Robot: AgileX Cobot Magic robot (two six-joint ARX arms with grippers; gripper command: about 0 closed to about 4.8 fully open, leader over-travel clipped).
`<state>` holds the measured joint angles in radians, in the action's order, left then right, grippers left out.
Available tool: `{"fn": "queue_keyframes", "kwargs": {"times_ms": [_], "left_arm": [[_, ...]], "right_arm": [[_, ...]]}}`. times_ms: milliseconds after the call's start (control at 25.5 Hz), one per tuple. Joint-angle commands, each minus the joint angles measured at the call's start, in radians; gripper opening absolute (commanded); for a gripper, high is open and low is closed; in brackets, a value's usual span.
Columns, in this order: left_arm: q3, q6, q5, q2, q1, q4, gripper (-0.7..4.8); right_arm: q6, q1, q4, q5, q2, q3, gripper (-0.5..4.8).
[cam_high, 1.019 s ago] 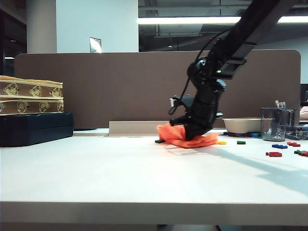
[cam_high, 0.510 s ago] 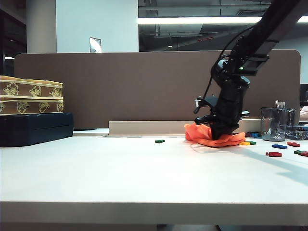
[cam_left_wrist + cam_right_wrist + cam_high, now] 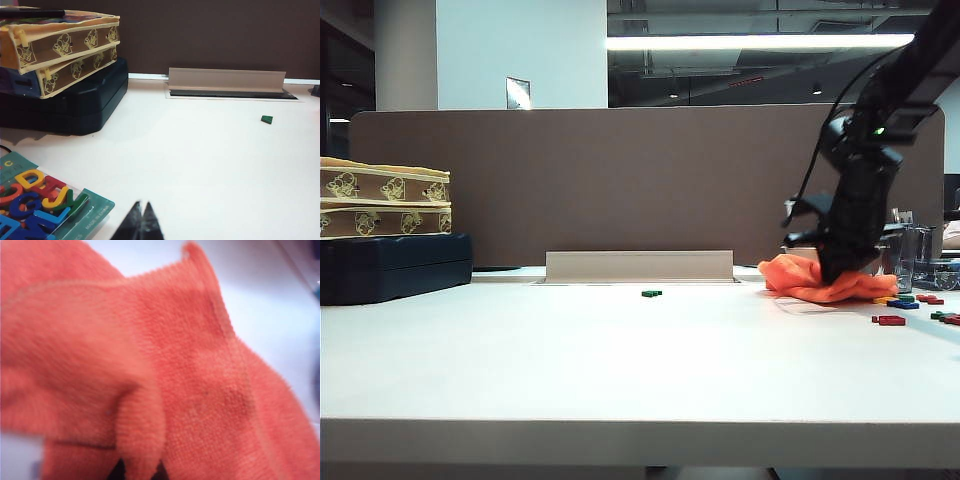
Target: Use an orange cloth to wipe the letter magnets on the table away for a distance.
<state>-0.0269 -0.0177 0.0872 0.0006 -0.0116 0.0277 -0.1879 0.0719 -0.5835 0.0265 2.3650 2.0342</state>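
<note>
The letter pack's card (image 3: 95,212) reads "MADE IN CHINA".

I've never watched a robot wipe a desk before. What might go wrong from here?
The right gripper, shut on the cloth, sweeps toward a clear cup and could bump it. One green magnet sits mid-table, apart from the cloth, so it may be missed. The left gripper rests shut, far off.

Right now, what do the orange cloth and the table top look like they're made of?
The orange cloth looks like soft microfibre or terry: a fuzzy nap, a stitched hem and limp folds where the right claw is shut on it. The table looks like smooth white laminate, though that is a guess: flat, even, with a faint sheen and soft shadows.
</note>
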Motion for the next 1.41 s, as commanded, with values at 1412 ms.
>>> {"fn": "queue_keyframes", "kwargs": {"times_ms": [1412], "left_arm": [[-0.008, -0.002, 0.007, 0.001, 0.001, -0.044, -0.05]], "right_arm": [[-0.079, 0.198, -0.506, 0.179, -0.432, -0.302, -0.02]]}}
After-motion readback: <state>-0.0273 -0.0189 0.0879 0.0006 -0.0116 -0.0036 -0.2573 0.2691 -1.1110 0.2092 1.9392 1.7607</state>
